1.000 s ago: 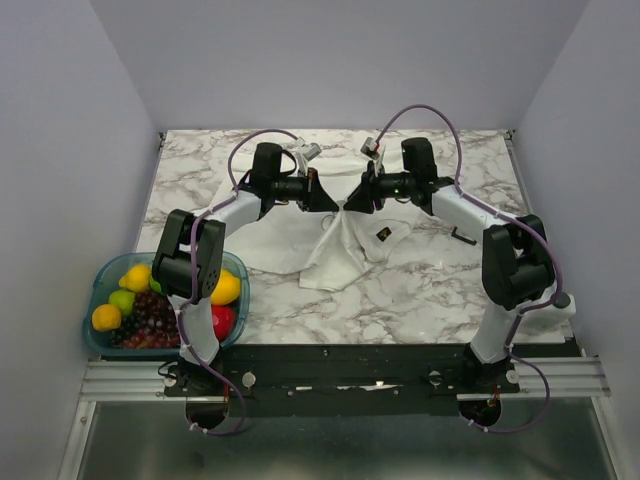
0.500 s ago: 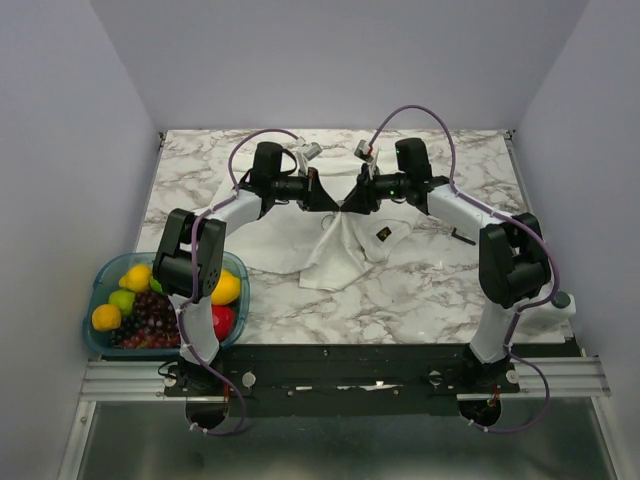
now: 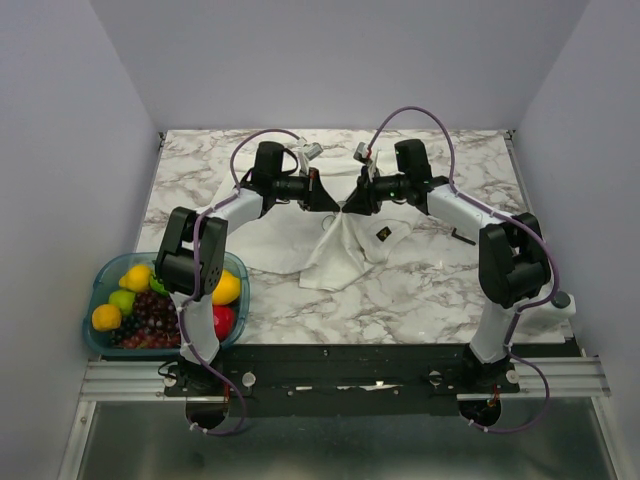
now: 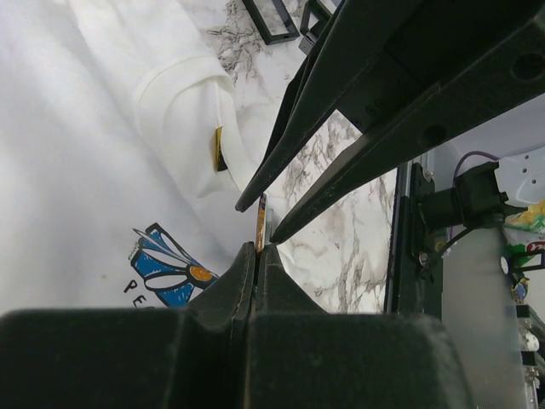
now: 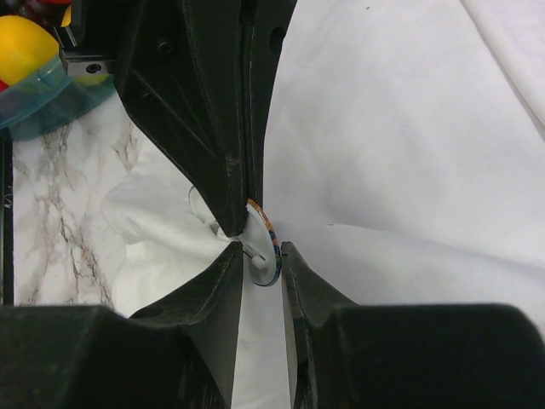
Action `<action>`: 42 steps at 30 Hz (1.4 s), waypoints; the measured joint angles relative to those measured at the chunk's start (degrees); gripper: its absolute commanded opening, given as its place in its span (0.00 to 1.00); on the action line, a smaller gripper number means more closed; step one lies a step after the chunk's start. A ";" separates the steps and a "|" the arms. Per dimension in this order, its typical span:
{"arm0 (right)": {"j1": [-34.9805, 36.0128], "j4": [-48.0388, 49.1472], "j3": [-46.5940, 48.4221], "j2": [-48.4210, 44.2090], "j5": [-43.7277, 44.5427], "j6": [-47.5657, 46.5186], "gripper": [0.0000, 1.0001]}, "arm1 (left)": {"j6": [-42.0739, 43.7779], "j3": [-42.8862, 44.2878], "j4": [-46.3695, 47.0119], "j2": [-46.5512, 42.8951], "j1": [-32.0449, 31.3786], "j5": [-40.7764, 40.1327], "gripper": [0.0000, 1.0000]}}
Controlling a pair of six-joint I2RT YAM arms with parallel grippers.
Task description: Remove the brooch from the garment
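Observation:
The garment (image 3: 285,240) is a white shirt bunched up at mid-table, and its dark diamond logo (image 3: 382,235) faces up. Both grippers meet above it. My left gripper (image 3: 332,204) is shut on the rim of the brooch (image 4: 260,223), which is edge-on in the left wrist view. In the right wrist view the brooch (image 5: 262,232) is a small disc with a white back and a pin post. My right gripper (image 5: 261,250) is still part open around it, one finger on the face and the other at the post. Cloth hangs from the pin.
A blue bowl (image 3: 103,272) of fruit stands at the front left. A small dark object (image 3: 462,237) lies right of the shirt. Black square frames (image 4: 268,21) lie beyond the sleeve. A blue flower print (image 4: 170,268) shows on the cloth.
My right gripper has closed a little where it meets my left gripper at the brooch. The left arm and the shirt have hardly moved.

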 measured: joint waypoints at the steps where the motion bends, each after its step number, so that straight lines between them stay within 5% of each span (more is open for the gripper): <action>1: 0.00 -0.15 0.00 0.00 0.02 -0.39 0.32 | -0.02 0.11 -0.04 0.07 0.00 0.00 0.00; 21: 2.10 -1.84 1.84 0.33 7.93 -1.14 0.20 | 0.52 1.95 -0.90 1.95 0.46 1.03 0.00; 31: 4.72 -6.40 9.01 3.21 20.31 11.13 0.41 | 2.86 3.65 -2.08 2.64 0.81 -2.01 0.00; 42: -3.48 -8.48 7.65 -7.23 13.60 11.10 0.45 | 14.75 8.72 -16.50 2.62 -1.46 -1.79 0.00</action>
